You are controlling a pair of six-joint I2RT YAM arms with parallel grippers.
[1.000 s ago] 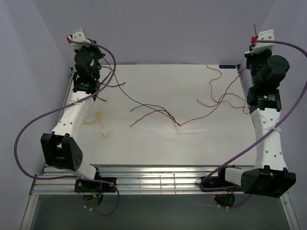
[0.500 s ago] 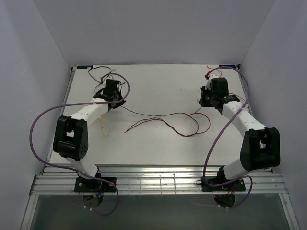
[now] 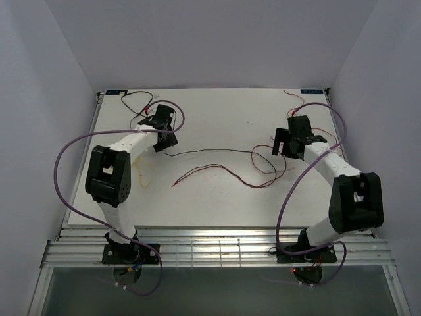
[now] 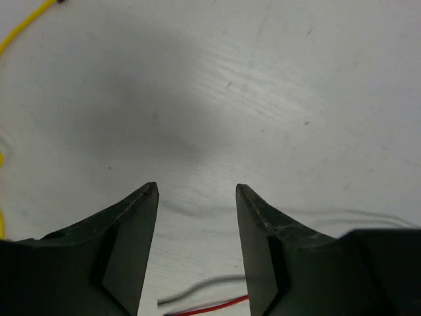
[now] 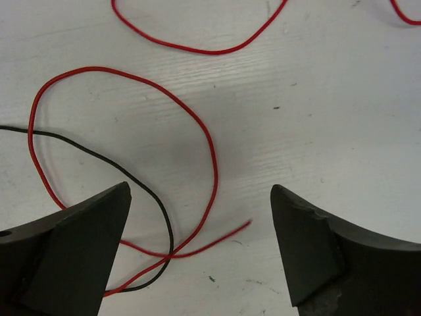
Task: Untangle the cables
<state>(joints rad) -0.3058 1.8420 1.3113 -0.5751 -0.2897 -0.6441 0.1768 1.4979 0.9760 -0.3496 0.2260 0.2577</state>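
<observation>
The left gripper (image 4: 197, 189) is hanging open over the left part of the table (image 3: 217, 112). Its two fingers are standing apart with only bare board between them, so it is gripping nothing. The yellow cable (image 4: 25, 26) is passing through the far left corner of the left wrist view, and a black and a red strand are showing just under the fingers. The right gripper (image 5: 198, 191) is also staying wide open and empty, low over the right part of the table. A loop of the red cable (image 5: 212, 155) is lying in front of its fingers, and the black cable (image 5: 99, 158) is crossing this loop near the left finger. The free end of the red cable is lying on the board between the fingers. In the top view the black cable is running across the middle from one gripper to the other. The dark red cable (image 3: 217, 168) is waving just nearer and meeting it near the right gripper. Small bunches of wire are lying close to the far edge, one at each corner. Bare board is showing in the far middle and along the near edge.
</observation>
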